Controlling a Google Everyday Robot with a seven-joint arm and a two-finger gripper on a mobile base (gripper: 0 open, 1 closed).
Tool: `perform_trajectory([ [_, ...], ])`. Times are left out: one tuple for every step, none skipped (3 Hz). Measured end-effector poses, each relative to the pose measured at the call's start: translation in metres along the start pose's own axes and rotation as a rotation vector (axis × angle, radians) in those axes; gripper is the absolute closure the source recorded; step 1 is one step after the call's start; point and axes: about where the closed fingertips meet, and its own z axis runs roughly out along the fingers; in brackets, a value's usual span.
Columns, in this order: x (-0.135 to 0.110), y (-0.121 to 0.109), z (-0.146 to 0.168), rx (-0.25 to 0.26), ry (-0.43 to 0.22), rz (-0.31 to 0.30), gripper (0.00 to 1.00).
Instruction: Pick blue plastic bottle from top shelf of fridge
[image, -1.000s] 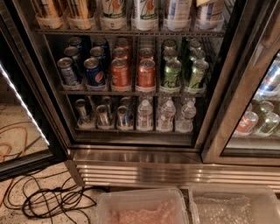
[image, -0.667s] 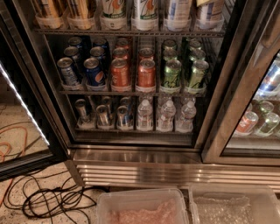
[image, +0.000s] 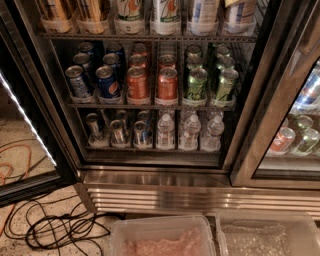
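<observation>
Other stock and clutter
Blue, orange, green soda cans (image: 167, 84) are ranged above small clear water bottles (image: 165, 131); black cables (image: 55, 230) are coiled below.

- the pincer is out of view.
- pale speckled floor (image: 12, 242) shows at the lower left.
- an orange cable (image: 15, 149) and tangled black cables (image: 60, 230) lie on it.
- a strip of white lights (image: 25, 117) slants down the left side.
- a clear plastic bin (image: 162, 235) and a second bin (image: 270, 232) sit side by side along the bottom edge.
</observation>
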Motion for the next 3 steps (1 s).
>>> perform_trajectory([
  [-0.0002, 0.0008, 0.0, 0.0, 0.0, 0.0, 1.0],
  [0.0035, -0.0021, 0.0057, 0.003, 0.026, -0.003, 1.0],
  [0.0035, -0.0021, 0.0057, 0.003, 0.026, -0.003, 1.0],
])
